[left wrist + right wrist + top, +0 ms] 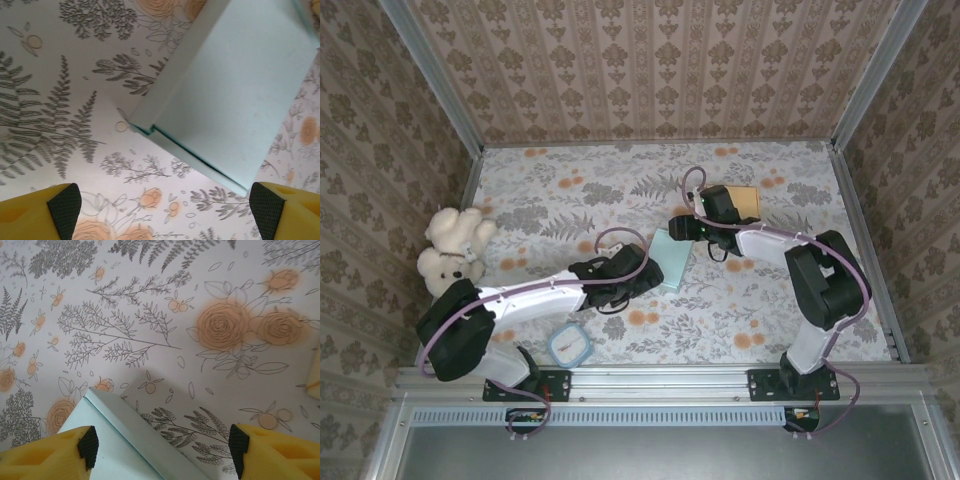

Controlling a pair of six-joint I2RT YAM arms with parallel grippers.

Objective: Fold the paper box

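Inspecting from overhead, the paper box (672,258) is pale blue and plain-faced. It lies on the floral tablecloth (570,190) between the two tools. The left gripper (642,272) is just beside its near edge and the right gripper (680,228) just beside its far edge.

Left wrist view: the box (235,100) lies ahead of the fingers and to their right. A folded wall stands along one edge, with a narrow seam at the near corner. The left gripper (165,210) has its black pads (65,207) spread wide over bare cloth, holding nothing.

Right wrist view: one corner of the box (115,440) reaches in between the fingers, close by one pad (89,446) and apart from the other. The right gripper (164,447) is spread wide, gripping nothing.

The overhead view adds a cream teddy bear (455,248) right beside the left arm's shoulder. A tan flat item (745,200) lies just behind the right wrist. A blue-rimmed item (569,346) lies near the left arm's base.
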